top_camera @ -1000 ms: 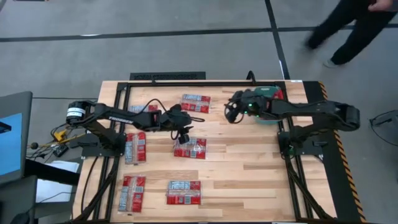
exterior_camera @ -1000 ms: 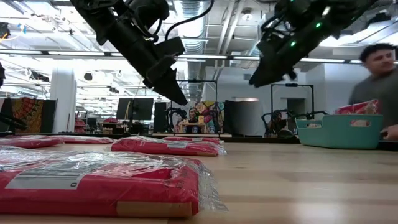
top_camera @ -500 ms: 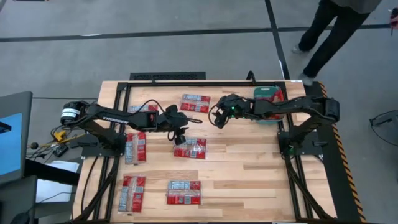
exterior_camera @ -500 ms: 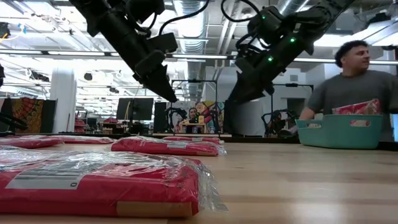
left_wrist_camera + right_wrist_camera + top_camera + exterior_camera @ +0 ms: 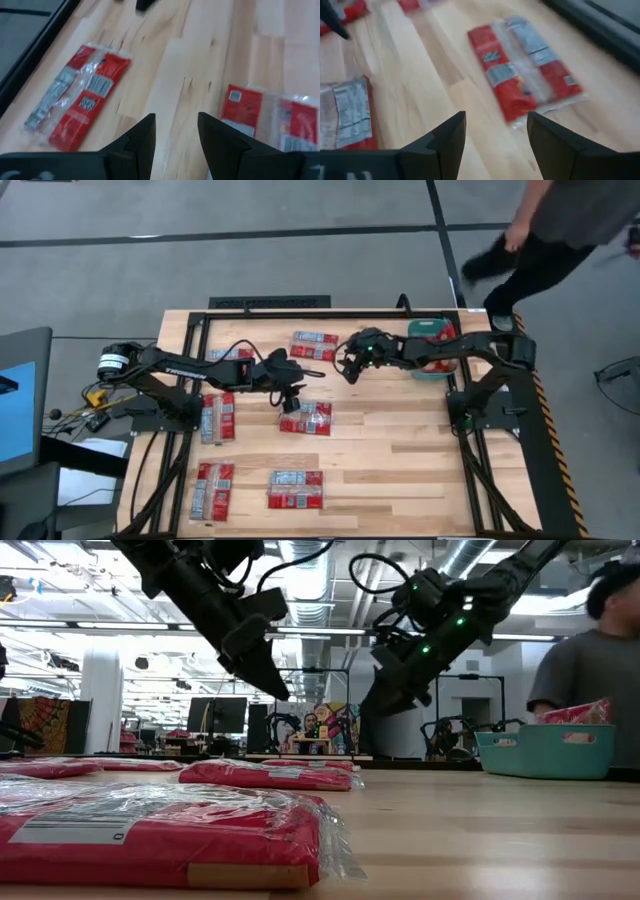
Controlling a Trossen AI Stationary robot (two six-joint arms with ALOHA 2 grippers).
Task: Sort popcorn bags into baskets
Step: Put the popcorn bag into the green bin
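From above, the wooden worktop (image 5: 400, 450) holds red popcorn bags (image 5: 305, 418) spread out flat. The teal basket (image 5: 432, 332) sits at the far right corner with a red bag (image 5: 436, 364) in it.

The right gripper (image 5: 346, 366) hangs in the air just beside the far middle bag (image 5: 315, 345). Its own wrist camera shows what the top view cannot: the jaws are wide apart with nothing in them, and that bag (image 5: 525, 75) lies just ahead.

The left gripper (image 5: 290, 402) hangs just above the middle bag. Its wrist camera shows its jaws partly apart and empty, over bare wood between two bags (image 5: 77, 97).

Only the low view shows the height: both grippers are well above the bags (image 5: 265, 775). It also shows a person (image 5: 590, 670) behind the basket (image 5: 545, 750).
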